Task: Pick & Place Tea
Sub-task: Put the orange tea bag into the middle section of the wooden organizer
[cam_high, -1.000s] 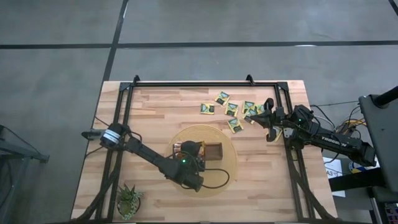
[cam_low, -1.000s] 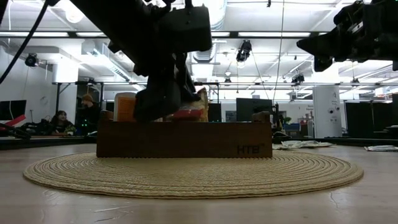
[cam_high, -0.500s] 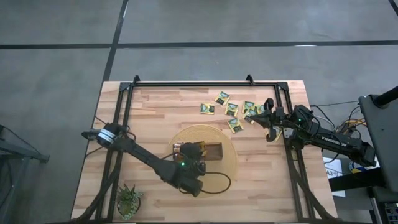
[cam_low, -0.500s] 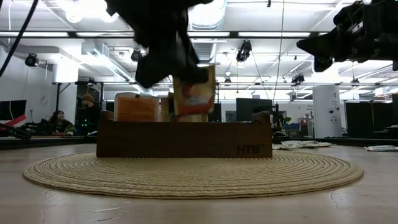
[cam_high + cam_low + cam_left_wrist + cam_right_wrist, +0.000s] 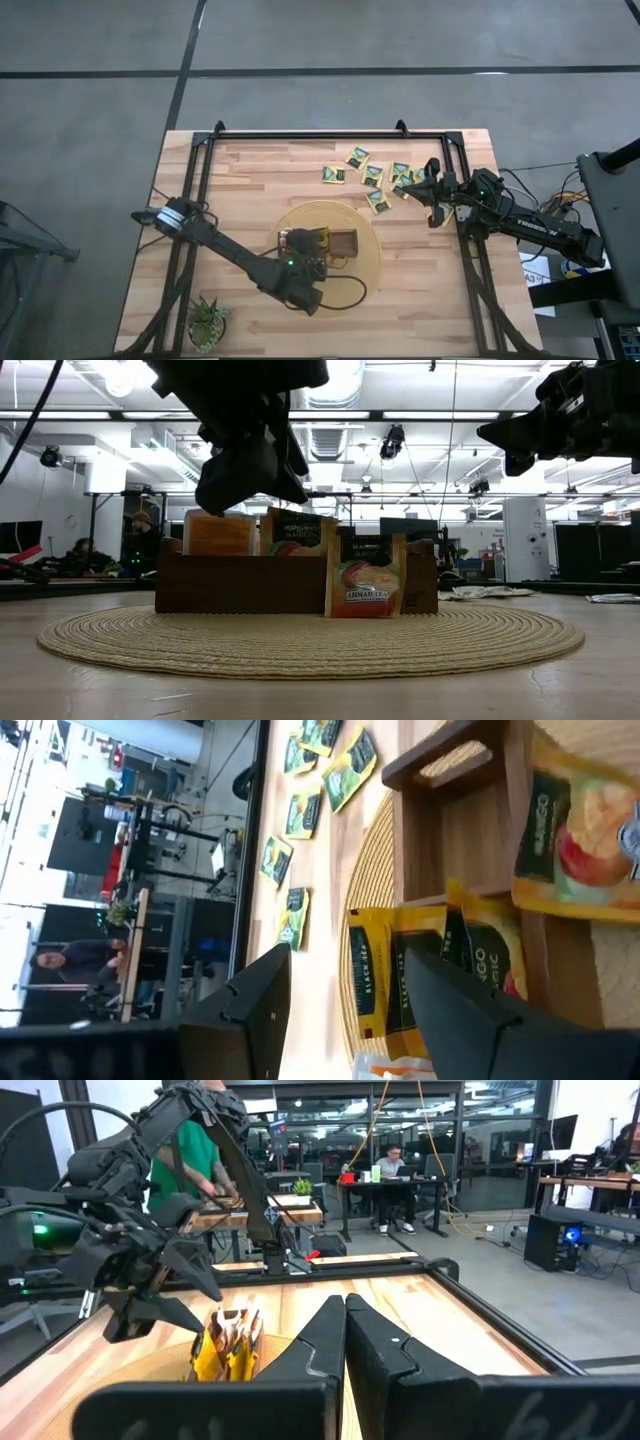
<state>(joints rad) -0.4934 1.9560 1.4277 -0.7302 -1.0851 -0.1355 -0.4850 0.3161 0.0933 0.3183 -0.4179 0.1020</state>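
Observation:
A long dark wooden box (image 5: 338, 243) sits on a round woven mat (image 5: 372, 268). Tea sachets stand in it: an orange one (image 5: 219, 533) and a dark one (image 5: 298, 529). Another sachet (image 5: 365, 575) stands on the mat in front of the box and leans against its near wall; it also shows in the left wrist view (image 5: 580, 830). My left gripper (image 5: 250, 480) hovers open just above the box's left half and holds nothing (image 5: 345, 960). Several green-and-yellow sachets (image 5: 365, 172) lie flat at the far right. My right gripper (image 5: 425, 188) waits shut beside them (image 5: 345, 1302).
A small green spiky plant (image 5: 207, 322) stands at the near left corner. A black frame (image 5: 330, 133) runs along the table's far edge and sides. Bare wood lies left of the mat. People sit and stand in the room beyond the table.
My left gripper has risen from the box and let go of a sachet. That sachet has dropped outside the box and now stands on the mat against the box's near wall. My right arm has kept still.

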